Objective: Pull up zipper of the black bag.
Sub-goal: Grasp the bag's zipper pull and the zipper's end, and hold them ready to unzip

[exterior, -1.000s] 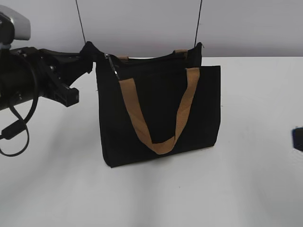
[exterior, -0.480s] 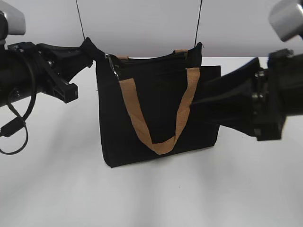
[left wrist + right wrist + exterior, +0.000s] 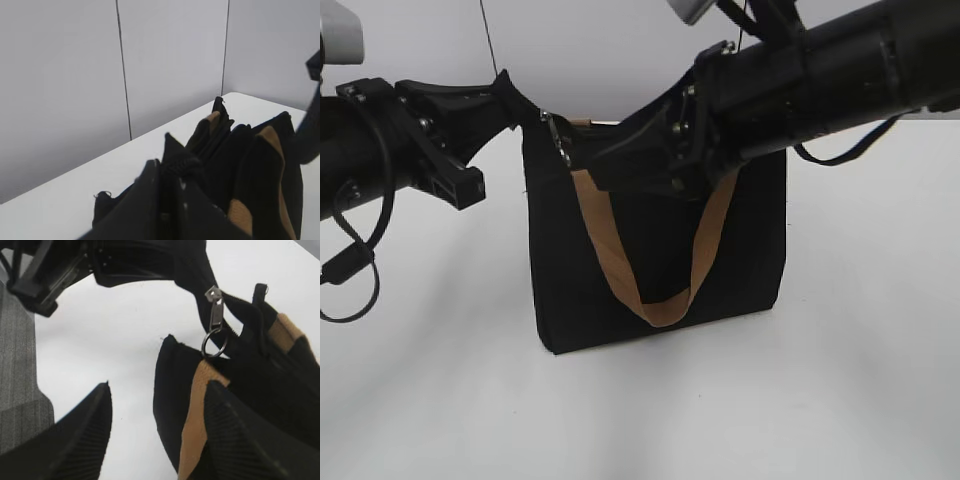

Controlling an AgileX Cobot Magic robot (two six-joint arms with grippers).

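Observation:
The black bag (image 3: 650,270) stands upright on the white table, a tan handle (image 3: 610,255) hanging down its front. Its zipper runs along the top edge, with the silver ring pull (image 3: 558,140) at the left end; the pull also shows in the right wrist view (image 3: 215,332). My left gripper (image 3: 510,105) is shut on the bag's top left corner fabric (image 3: 182,162). My right gripper (image 3: 582,160) is open, reaching across the bag's front, its fingertips just below and right of the pull. In the right wrist view the open jaws (image 3: 157,390) straddle the bag's corner.
The white table (image 3: 860,380) spreads around the bag. A grey wall with two thin black cords (image 3: 490,45) stands behind. My right arm (image 3: 820,75) crosses over the bag's upper right part and hides it.
My right arm has swung in from the right and up across the bag's front, its open jaws now near the pull. The left gripper has kept its hold on the corner.

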